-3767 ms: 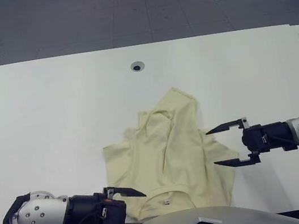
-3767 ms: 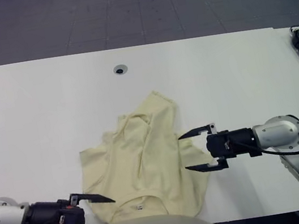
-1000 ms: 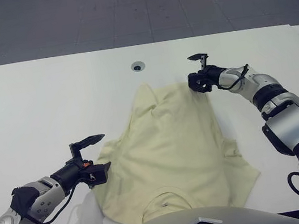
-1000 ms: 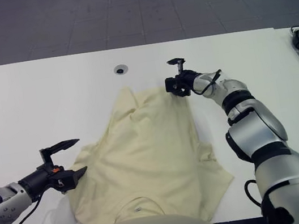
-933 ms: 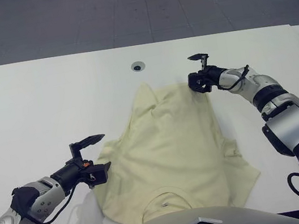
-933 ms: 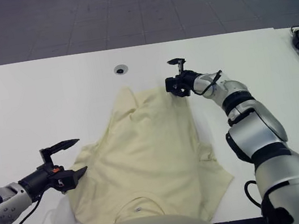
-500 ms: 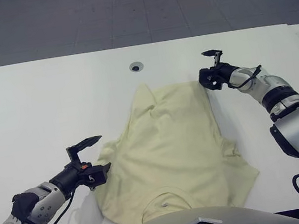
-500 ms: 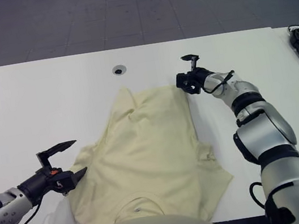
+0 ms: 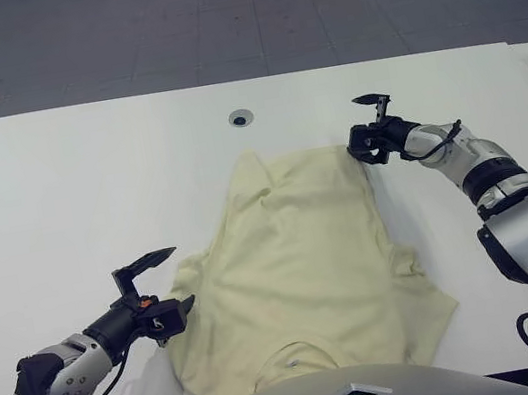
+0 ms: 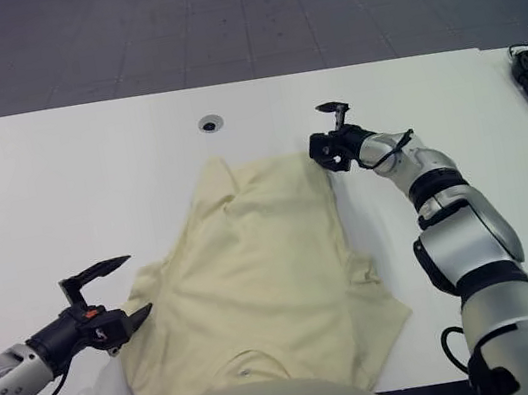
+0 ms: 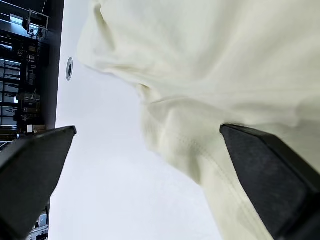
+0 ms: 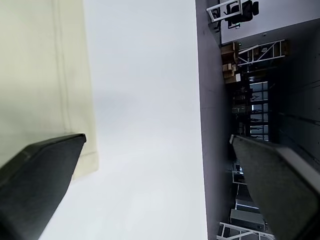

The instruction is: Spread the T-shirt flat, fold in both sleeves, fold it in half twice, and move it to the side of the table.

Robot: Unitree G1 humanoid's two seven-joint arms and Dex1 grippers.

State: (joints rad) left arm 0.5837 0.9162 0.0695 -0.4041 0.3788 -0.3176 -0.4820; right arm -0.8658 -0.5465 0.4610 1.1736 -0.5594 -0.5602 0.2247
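Grippers: left gripper [image 9: 182, 275] and right gripper [image 9: 363, 124] both spread wide, nothing held.
T-shirt [image 9: 305, 261], pale yellow, is found partly spread and wrinkled on the near middle of the white table [image 9: 87, 166], collar toward the near edge. The left gripper is placed just beside the left sleeve edge; the right gripper is placed at the far right hem corner. A round port [image 9: 242, 117] is noted beyond the shirt.

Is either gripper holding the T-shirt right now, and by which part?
Nothing is held. The left gripper and the right gripper are both open at the T-shirt's edges.
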